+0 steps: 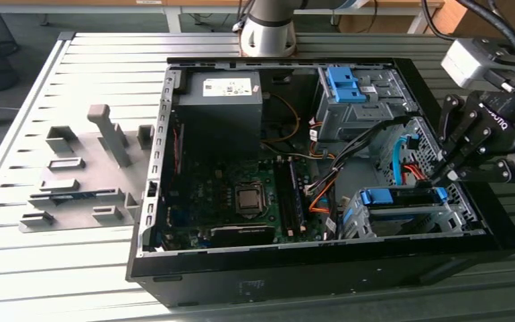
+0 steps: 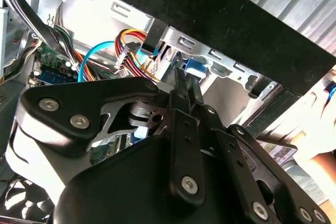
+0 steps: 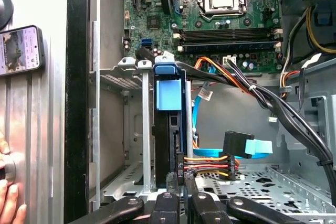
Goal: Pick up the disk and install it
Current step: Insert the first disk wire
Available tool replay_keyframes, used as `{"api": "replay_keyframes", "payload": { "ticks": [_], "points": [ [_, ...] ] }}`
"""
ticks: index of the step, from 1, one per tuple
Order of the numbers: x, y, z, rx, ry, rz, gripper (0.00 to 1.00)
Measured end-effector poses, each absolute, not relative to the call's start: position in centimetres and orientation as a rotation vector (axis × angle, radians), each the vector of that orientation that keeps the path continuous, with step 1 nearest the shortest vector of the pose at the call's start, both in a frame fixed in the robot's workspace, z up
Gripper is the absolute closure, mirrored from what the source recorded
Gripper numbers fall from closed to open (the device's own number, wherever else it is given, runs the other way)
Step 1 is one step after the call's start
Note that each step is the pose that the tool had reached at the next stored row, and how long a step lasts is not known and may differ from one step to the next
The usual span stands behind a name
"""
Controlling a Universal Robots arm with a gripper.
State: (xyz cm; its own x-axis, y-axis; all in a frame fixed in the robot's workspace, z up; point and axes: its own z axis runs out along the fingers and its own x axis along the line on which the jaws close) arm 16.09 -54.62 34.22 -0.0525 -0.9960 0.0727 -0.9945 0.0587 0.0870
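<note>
Disk (image 1: 402, 196): seated in the drive cage (image 1: 399, 225), lower right of the exterior view, inside the computer case (image 1: 320, 258). Gripper (image 1: 438, 178): fingers drawn together at the disk's blue rail end, just beside it.

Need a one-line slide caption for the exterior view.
Gripper reaches into the open PC case at the blue-railed disk seated in the drive cage.

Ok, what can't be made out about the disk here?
- The disk label: the first wrist view sees it edge-on, and the drive cage walls cover its faces.
- Its near end: in the first wrist view the gripper covers it.
- How deep it sits: in the exterior view the drive cage frame hides its body.
</note>
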Motion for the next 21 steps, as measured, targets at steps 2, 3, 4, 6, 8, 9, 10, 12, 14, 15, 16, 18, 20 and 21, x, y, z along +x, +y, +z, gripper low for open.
{"api": "replay_keyframes", "payload": {
  "ticks": [2, 3, 4, 6, 8, 9, 10, 12, 14, 15, 16, 18, 20, 21],
  "points": [
    [16.09, -54.69, 34.1, 2.078, -2.202, -0.021, 0.84],
    [16.09, -54.72, 34.04, 2.077, -2.203, -0.022, 0.84],
    [16.09, -54.76, 33.98, 2.075, -2.204, -0.023, 0.84],
    [16.12, -54.82, 33.9, 2.072, -2.205, -0.025, 0.84],
    [16.16, -54.89, 33.83, 2.069, -2.207, -0.026, 0.84],
    [16.18, -54.92, 33.8, 2.068, -2.207, -0.026, 0.84],
    [16.18, -54.95, 33.77, 2.067, -2.208, -0.027, 0.84],
    [16.19, -54.99, 33.72, 2.066, -2.209, -0.027, 0.84],
    [16.19, -55.01, 33.7, 2.065, -2.21, -0.027, 0.84],
    [16.19, -55.01, 33.68, 2.065, -2.21, -0.028, 0.84],
    [16.19, -55.01, 33.67, 2.066, -2.21, -0.029, 0.84],
    [16.19, -55.02, 33.64, 2.066, -2.211, -0.029, 0.84],
    [16.19, -55.02, 33.6, 2.066, -2.211, -0.029, 0.84],
    [16.19, -55.02, 33.58, 2.066, -2.211, -0.029, 0.84]
  ]
}}
